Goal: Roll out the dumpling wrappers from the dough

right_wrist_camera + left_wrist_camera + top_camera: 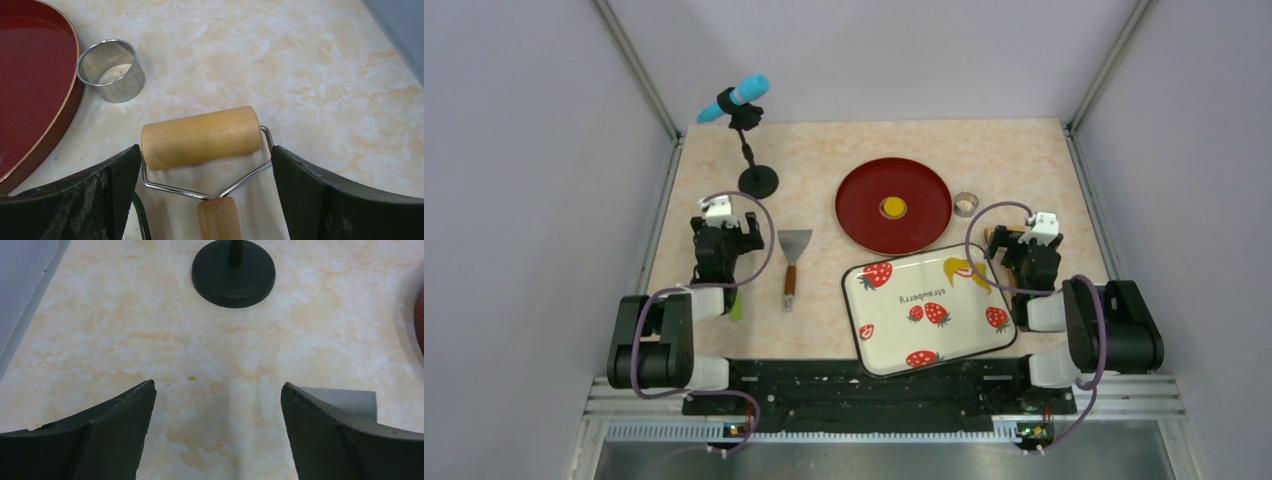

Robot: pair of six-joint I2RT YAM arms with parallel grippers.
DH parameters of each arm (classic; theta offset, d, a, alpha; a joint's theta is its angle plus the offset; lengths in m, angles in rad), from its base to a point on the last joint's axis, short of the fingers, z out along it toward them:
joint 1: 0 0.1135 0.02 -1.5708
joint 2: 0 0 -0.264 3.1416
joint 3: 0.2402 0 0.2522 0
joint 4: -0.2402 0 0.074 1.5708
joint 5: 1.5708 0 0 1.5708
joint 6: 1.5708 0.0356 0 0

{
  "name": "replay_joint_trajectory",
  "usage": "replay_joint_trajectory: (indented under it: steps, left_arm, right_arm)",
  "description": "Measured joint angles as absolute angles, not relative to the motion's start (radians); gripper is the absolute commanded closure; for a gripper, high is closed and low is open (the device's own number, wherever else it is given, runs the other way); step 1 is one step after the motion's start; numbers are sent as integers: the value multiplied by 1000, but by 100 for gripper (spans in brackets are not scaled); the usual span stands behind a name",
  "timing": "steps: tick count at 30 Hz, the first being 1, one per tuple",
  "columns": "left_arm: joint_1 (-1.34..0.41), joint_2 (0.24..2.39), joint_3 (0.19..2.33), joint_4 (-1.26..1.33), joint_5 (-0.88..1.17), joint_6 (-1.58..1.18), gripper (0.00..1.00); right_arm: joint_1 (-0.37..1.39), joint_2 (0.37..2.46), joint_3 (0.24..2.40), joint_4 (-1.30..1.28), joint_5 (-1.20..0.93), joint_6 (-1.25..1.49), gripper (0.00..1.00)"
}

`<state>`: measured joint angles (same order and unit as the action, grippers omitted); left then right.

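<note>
Currently: dough (pixel 965 268), yellow patch on red plate (pixel 894 342); likely soft, tears easily. Take roller (pixel 200 136) by its handle (pixel 218 220). Left gripper (pixel 217 387), right gripper (pixel 205 152): jaws apart, empty.

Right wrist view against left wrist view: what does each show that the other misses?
Only the right wrist view: the roller lying between the fingers of the open right pincer, and the ring beside the plate.
Only the left wrist view: the stand base, a grey scraper corner peeking past one finger, a tiny yellow speck, and the open left pincer.
Both: the marble table and an edge of the red plate.
</note>
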<state>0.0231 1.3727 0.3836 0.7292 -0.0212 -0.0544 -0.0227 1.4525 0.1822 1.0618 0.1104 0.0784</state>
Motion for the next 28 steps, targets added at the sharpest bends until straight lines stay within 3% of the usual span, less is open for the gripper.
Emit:
replay_joint_trajectory:
  steps: [4,28]
  left_arm:
    - [44,1456,328,894,-38,-48,1]
    - [53,1468,319,921,-61,-47,1]
  right_arm:
    - [-23,1454,176,1116,84,72,1]
    - [-23,1454,176,1167,58,62,1]
